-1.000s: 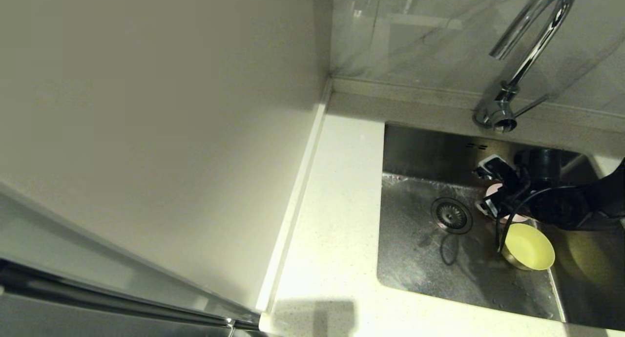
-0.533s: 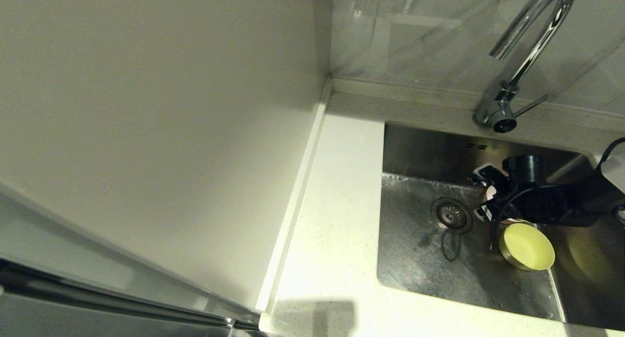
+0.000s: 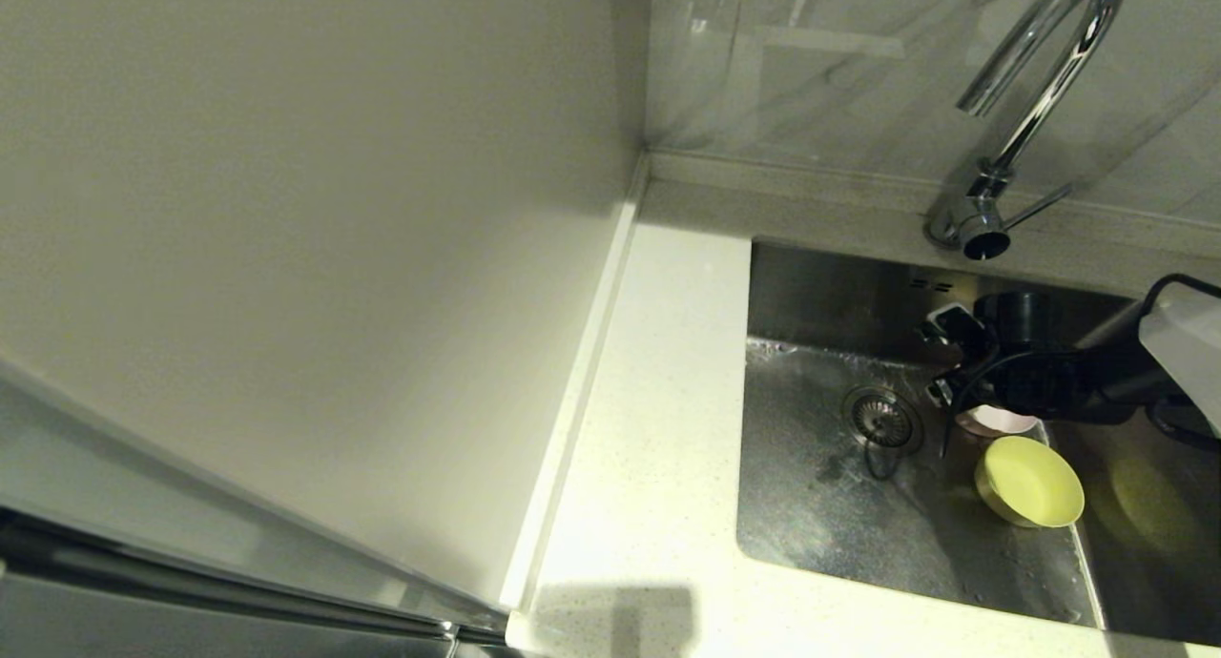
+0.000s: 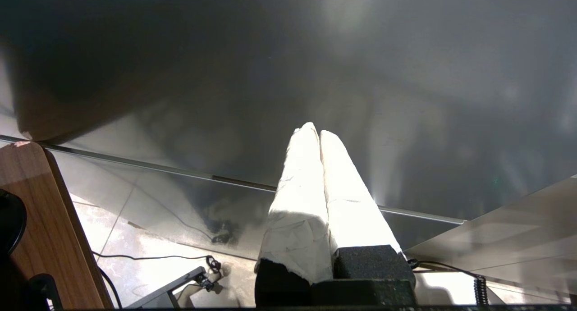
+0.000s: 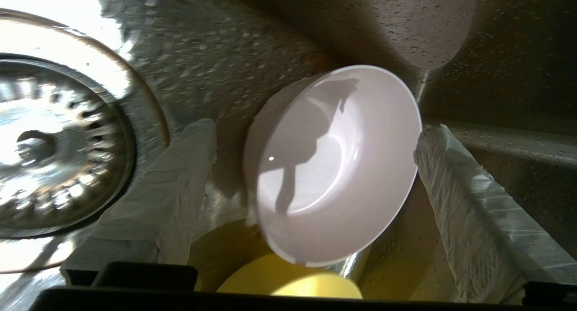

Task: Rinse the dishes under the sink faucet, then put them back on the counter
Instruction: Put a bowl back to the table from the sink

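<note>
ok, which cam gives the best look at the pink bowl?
Right wrist view: the pink bowl fills the frame, tilted, between the open right hand's fingers, by the yellow-green bowl. Head view shows only a sliver under the arm. Left wrist view doesn't show it.

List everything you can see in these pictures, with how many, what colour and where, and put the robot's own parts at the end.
pink bowl: one, pale pink, in the sink between the right gripper's spread fingers, tilted
yellow-green bowl: one, in the sink, beside the pink bowl on the side away from the faucet
sink: one, brushed steel, wet, set into the counter
drain: one, round metal strainer in the sink floor
faucet: one, shiny chrome gooseneck, behind the sink
counter: one, white speckled, left of the sink
wall panel: one, plain cream, left of the counter
right gripper: one, white-wrapped fingers, open, down in the sink
left gripper: one, white-wrapped fingers, shut, away from the sink
</note>
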`<state>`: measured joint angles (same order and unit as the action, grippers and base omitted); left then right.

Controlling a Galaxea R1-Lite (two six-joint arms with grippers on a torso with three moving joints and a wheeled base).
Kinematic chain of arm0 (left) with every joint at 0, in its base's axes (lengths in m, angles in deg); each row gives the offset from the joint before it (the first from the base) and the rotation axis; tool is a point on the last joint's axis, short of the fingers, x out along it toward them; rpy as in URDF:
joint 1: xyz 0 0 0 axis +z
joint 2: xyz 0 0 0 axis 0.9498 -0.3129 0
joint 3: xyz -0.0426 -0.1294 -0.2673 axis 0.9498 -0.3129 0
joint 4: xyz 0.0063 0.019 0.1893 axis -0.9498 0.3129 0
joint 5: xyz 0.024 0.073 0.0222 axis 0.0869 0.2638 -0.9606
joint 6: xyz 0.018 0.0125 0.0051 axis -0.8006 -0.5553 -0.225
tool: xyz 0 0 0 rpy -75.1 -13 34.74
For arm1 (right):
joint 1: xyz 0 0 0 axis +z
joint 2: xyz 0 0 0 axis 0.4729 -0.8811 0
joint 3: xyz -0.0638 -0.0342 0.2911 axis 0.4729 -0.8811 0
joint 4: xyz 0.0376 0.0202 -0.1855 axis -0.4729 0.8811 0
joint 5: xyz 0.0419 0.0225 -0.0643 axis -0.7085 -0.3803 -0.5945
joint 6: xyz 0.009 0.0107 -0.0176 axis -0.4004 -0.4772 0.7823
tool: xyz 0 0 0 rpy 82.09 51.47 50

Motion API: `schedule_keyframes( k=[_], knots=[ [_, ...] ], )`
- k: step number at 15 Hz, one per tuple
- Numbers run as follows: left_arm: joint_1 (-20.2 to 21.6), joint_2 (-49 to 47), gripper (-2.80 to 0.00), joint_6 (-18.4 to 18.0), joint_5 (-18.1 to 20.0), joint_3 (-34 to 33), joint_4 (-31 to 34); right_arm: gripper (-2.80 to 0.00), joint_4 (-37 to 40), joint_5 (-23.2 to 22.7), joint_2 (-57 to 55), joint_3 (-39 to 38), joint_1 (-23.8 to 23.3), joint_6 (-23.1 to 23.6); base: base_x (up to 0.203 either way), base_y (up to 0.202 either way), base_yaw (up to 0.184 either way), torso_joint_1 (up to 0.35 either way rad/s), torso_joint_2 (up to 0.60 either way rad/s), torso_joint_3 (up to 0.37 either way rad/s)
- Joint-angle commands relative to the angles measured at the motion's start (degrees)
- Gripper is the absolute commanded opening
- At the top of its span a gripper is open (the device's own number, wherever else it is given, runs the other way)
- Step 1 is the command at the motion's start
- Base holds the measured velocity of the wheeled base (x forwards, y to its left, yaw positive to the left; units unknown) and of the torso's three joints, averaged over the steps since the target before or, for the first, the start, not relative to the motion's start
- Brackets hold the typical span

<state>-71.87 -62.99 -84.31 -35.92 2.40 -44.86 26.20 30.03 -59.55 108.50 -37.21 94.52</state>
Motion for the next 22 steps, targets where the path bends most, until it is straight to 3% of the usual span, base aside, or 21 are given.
schedule_keyframes(
  k=[1,14,15,22],
  knots=[
    [0.01,0.0,-2.8,0.01,0.0,-0.18,-0.04,0.0,-0.06,0.82,-1.79,1.75,-0.33,0.35,0.0,0.0,0.0,0.0,0.0,0.0],
    [0.01,0.0,-2.8,0.01,0.0,-0.09,-0.04,0.0,5.31,1.87,-3.12,1.49,-1.3,1.3,0.0,0.0,0.0,0.0,0.0,0.0],
    [0.01,0.0,-2.8,0.01,0.0,-0.18,-0.04,-2.8,5.31,1.79,-3.2,1.54,-1.3,1.5,0.0,0.0,0.0,0.0,0.0,0.0],
    [0.01,0.0,-2.8,0.01,0.0,-0.09,-0.04,-2.8,4.76,-0.52,0.2,0.24,-1.47,0.76,0.0,0.0,0.0,0.0,0.0,0.0]
  ],
)
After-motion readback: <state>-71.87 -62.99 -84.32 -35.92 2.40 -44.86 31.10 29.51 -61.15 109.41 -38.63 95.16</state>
